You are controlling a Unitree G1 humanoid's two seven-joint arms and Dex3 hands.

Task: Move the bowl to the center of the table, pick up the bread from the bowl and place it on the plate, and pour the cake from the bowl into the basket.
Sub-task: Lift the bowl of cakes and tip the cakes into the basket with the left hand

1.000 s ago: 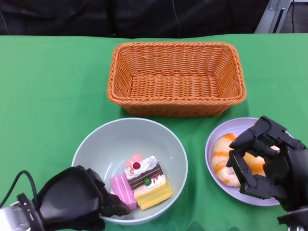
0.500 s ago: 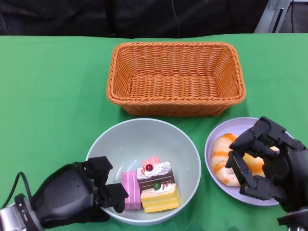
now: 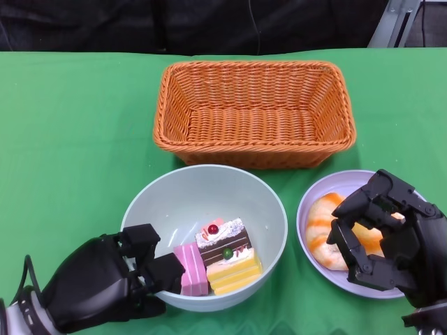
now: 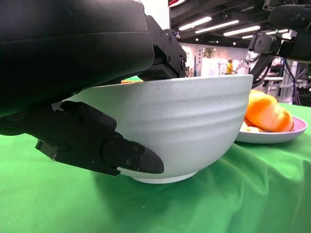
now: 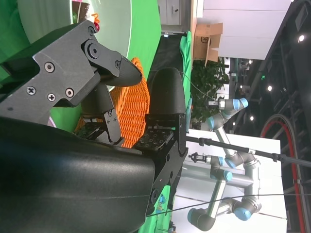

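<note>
Shifted since a second ago: bowl (image 3: 204,202) now further right and nearer the basket (image 3: 255,112), carried along by the left hand (image 3: 105,283); right hand (image 3: 387,237), plate (image 3: 307,209) and basket unchanged.

One bowl, one basket, one plate, one bread (image 3: 328,230), three cake pieces.

Bowl: pale grey-green, over the green tablecloth (image 3: 70,139), just in front of the basket, close beside the plate but apart from it. Holds a pink slice (image 3: 190,269), a chocolate slice topped with a red cherry (image 3: 223,239) and a yellow layered slice (image 3: 234,269), bunched together at the near side.

Basket: orange wicker, rectangular, holding nothing.

Plate: lavender, right of the bowl, bearing the orange-striped bread, partly hidden under the right hand.

Left hand: grips the bowl's near-left rim, one finger hooked inside against the pink slice, another pressed on the outer wall low down, as seen in the left wrist view (image 4: 121,155). Same view shows the bowl (image 4: 194,126) tilted and just off the cloth and the bread (image 4: 267,111) on the plate (image 4: 272,137) behind.

Right hand: hovers over the plate, fingers curled and spread above the bread, grasping nothing; contact with the bread hard to tell.

Right wrist view: black fingers (image 5: 97,58) apart, basket (image 5: 133,107) beyond them.
</note>
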